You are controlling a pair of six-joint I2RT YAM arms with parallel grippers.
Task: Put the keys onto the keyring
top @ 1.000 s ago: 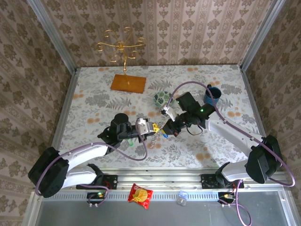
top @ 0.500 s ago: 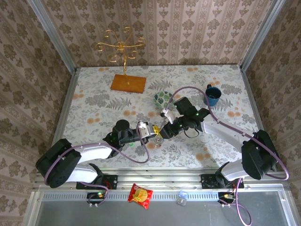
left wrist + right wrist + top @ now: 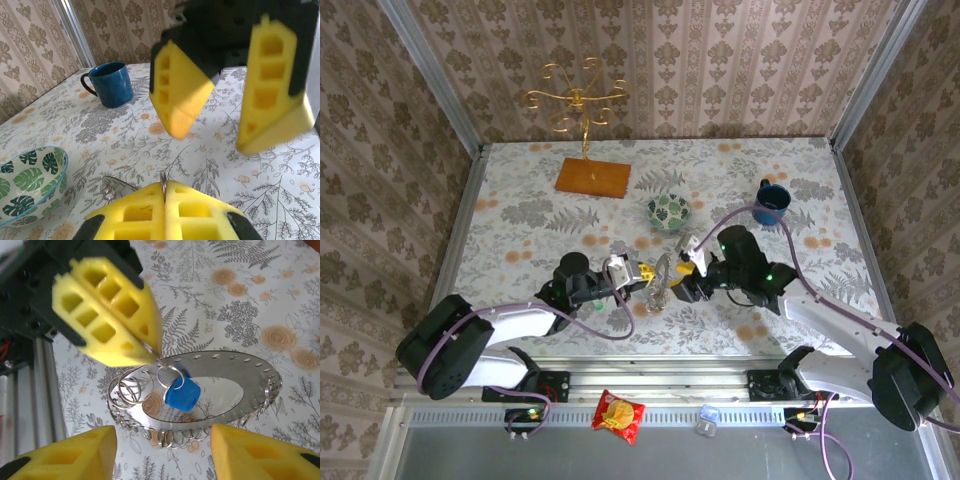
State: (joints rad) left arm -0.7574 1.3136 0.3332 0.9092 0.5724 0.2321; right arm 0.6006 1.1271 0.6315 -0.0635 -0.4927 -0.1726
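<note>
We see the left end effector (image 3: 152,354) pinched shut on the rim of the keyring (image 3: 230,362), which sits tilted over the worktop (image 3: 260,295). The blue key (image 3: 182,394) hangs on a small wire loop (image 3: 167,376) just beside those tips. The right end effector (image 3: 162,452) faces it, spread wide and empty.
</note>
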